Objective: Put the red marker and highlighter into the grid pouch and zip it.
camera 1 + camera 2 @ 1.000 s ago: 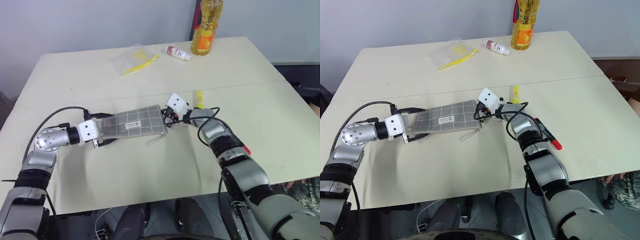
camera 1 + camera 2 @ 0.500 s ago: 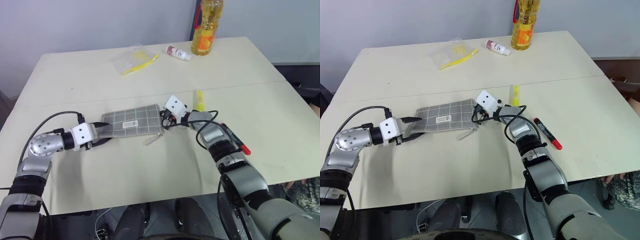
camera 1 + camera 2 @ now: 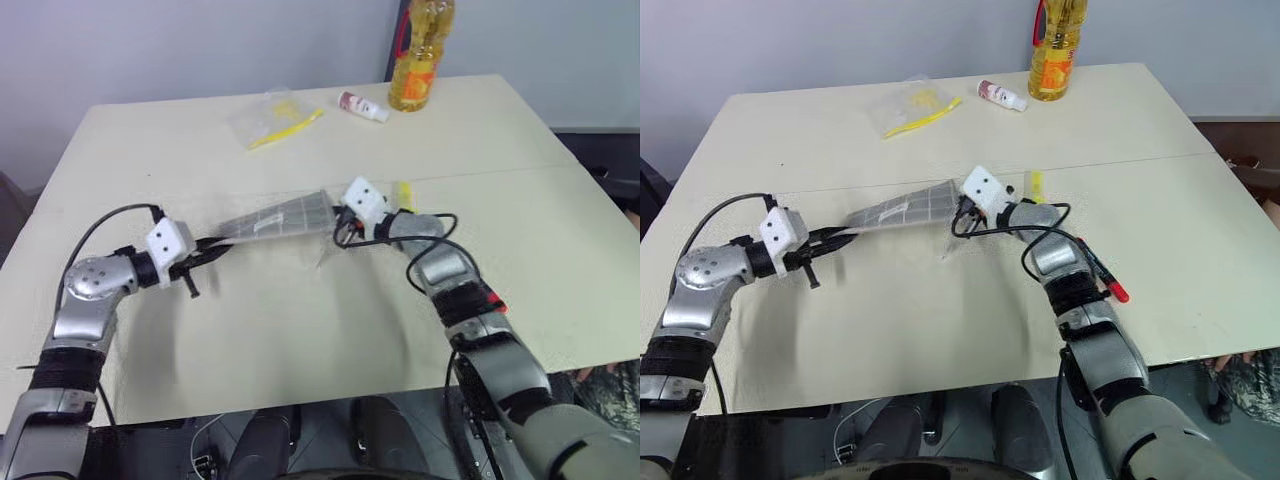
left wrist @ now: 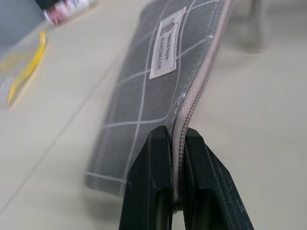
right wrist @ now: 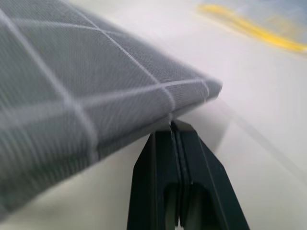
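Pinching the grid pouch [image 3: 902, 209] at opposite ends, left tool [image 4: 176, 158], right tool [image 5: 176, 139], marker and highlighter outside.

The grid pouch [image 3: 902, 211] hangs stretched between the left gripper [image 3: 836, 237] and the right gripper [image 3: 962, 212], both pinched on its ends, and bars the middle of the table [image 3: 890, 330]. Below it the near tabletop lies bare. Just right of the right gripper lies the highlighter [image 3: 1036, 185]; the red marker [image 3: 1098, 273] lies beside the right forearm. At the far edge stand a clear bag [image 3: 912, 104], a small white tube [image 3: 1001, 96] and an oil bottle [image 3: 1057, 48].
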